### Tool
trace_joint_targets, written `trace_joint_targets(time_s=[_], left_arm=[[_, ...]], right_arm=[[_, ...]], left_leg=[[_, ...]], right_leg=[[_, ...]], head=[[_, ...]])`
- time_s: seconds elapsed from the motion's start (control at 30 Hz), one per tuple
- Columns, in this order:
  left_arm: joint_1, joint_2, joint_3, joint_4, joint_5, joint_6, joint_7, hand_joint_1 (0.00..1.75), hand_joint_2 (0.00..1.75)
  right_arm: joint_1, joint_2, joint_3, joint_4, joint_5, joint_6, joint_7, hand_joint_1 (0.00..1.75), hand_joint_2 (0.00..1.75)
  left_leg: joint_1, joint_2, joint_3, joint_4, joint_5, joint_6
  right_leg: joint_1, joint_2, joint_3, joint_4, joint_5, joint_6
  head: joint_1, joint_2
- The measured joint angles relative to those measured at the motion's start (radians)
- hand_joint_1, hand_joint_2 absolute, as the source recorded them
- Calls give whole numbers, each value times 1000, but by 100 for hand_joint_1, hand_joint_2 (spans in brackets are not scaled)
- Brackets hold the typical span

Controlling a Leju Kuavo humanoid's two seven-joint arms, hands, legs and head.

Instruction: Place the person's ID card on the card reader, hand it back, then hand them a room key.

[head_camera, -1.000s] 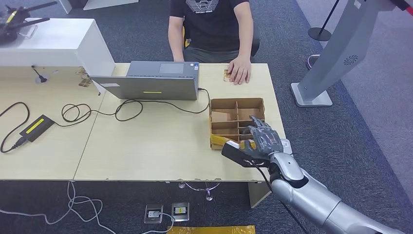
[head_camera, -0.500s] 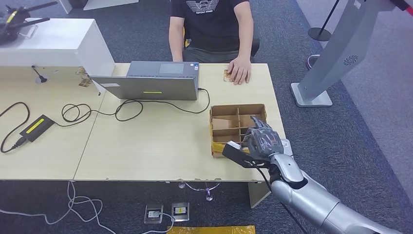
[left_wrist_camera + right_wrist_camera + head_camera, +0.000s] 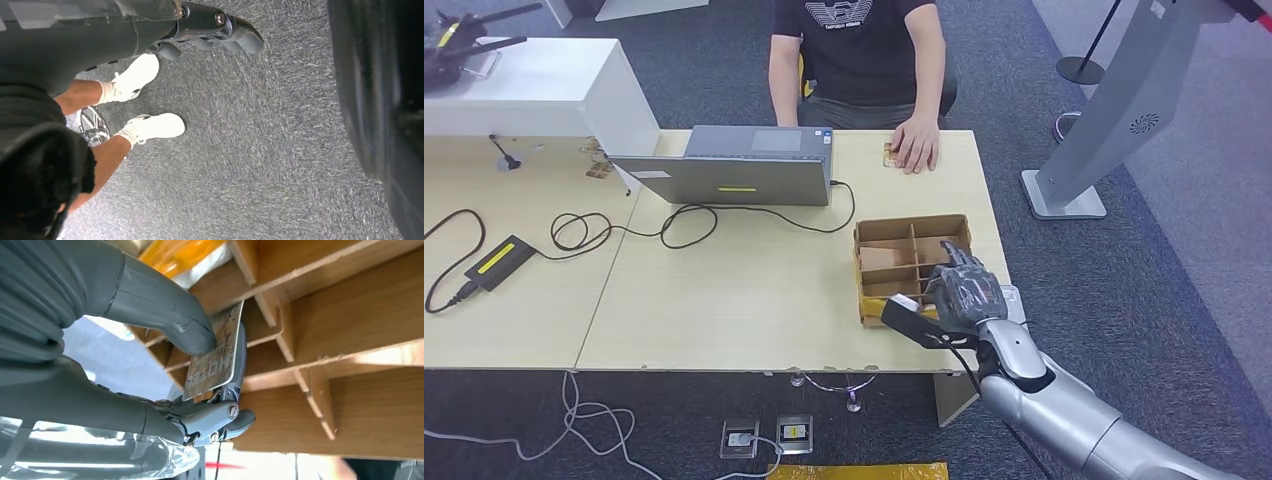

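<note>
Right robot hand (image 3: 962, 290) of mine pinches a card (image 3: 214, 356) between thumb (image 3: 165, 310) and fingers, the other fingers curled behind it. The printed face carries lettering that I take to be hotel branding, so I judge it the room key rather than the ID card. It sits just above the cardboard divider box (image 3: 911, 262), at the compartments nearest the desk's (image 3: 754, 300) front right corner, and the wrist view shows the card's lower edge close to a partition — whether it is clear of the slot I cannot tell.

Left robot hand (image 3: 210, 30) hangs at my side over the carpet, fingers curled in with nothing in them.

Beyond the box, the person sits at the far edge of the desk with a hand (image 3: 916, 145) flat on the top near the far right corner, covering something small that I cannot make out. A laptop (image 3: 739, 165) stands along the far edge to the left of that hand, its cable trailing across the desk toward a flat black device (image 3: 497, 262) near the left edge.

By my reading the last step is in hand: taking a key from the box. The next move calls for lifting the card straight up past the dividers without letting it slip — then carrying it across to the person's hand.
</note>
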Motion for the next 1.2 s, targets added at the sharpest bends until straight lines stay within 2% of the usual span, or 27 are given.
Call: trace_joint_targets(time_s=[0.27,0.5,0.83,1.03,1.2], left_arm=[[0,3,0,0,0,0,-4,0,0],[-1,3,0,0,-4,-5,-8,0,0],[-12,2,-9,0,-17,-14,-9,0,0],[-26,0,-12,0,-23,-26,-9,0,0],[-35,-4,-17,0,-26,-28,-9,0,0]], right_arm=[[5,-19,-23,-85,181,-53,54,175,175],[-11,-53,-100,-274,330,-62,82,175,175],[-48,-91,-196,-491,366,-12,90,175,175],[-39,-85,-221,-492,347,-38,47,175,175],[-40,-53,-232,-441,310,-68,-1,175,175]], left_leg=[[0,1,0,0,0,0],[0,2,1,0,0,0],[0,2,1,0,0,0],[0,2,1,0,0,0],[0,2,1,0,0,0]], right_leg=[[0,2,0,0,0,0],[0,3,0,0,0,0],[0,4,0,0,0,0],[0,4,0,0,0,0],[0,4,0,0,0,0]], head=[[0,0],[0,0],[0,0],[0,0],[0,0]])
